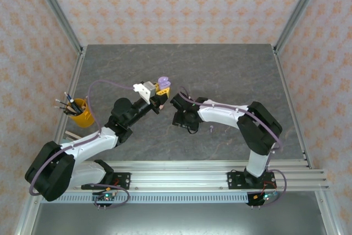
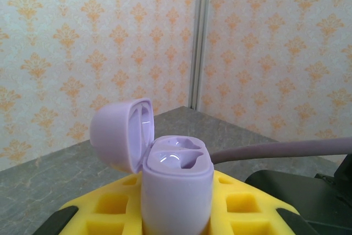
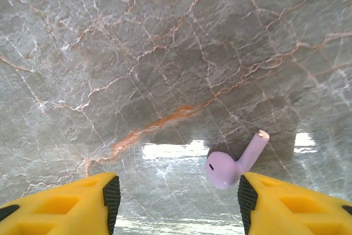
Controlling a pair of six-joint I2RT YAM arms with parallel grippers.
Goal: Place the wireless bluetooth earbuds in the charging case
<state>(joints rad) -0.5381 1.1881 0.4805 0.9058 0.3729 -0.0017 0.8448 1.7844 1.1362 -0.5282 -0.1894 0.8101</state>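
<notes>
A lilac charging case (image 2: pixel 177 191) stands upright with my left gripper (image 2: pixel 176 218) shut on it, its yellow fingers (image 2: pixel 104 210) at either side. Its lid (image 2: pixel 118 133) is hinged open to the left, and both wells look vacant. From above, the case (image 1: pixel 163 83) is held over the table's middle. My right gripper (image 3: pixel 179 205) is open, low over the table just right of the left gripper (image 1: pixel 158 94). A lilac earbud (image 3: pixel 225 168) lies at its right finger's (image 3: pixel 291 205) pad, stem pointing up and right; whether they touch is unclear. Nothing is pinched between the jaws.
A yellow cup (image 1: pixel 81 115) holding pens stands at the table's left edge. A tiny pale earbud (image 1: pixel 212 129) lies on the grey marble table (image 1: pixel 220 70) right of the right gripper (image 1: pixel 181 115). A metal frame (image 1: pixel 60 15) and patterned walls enclose the table.
</notes>
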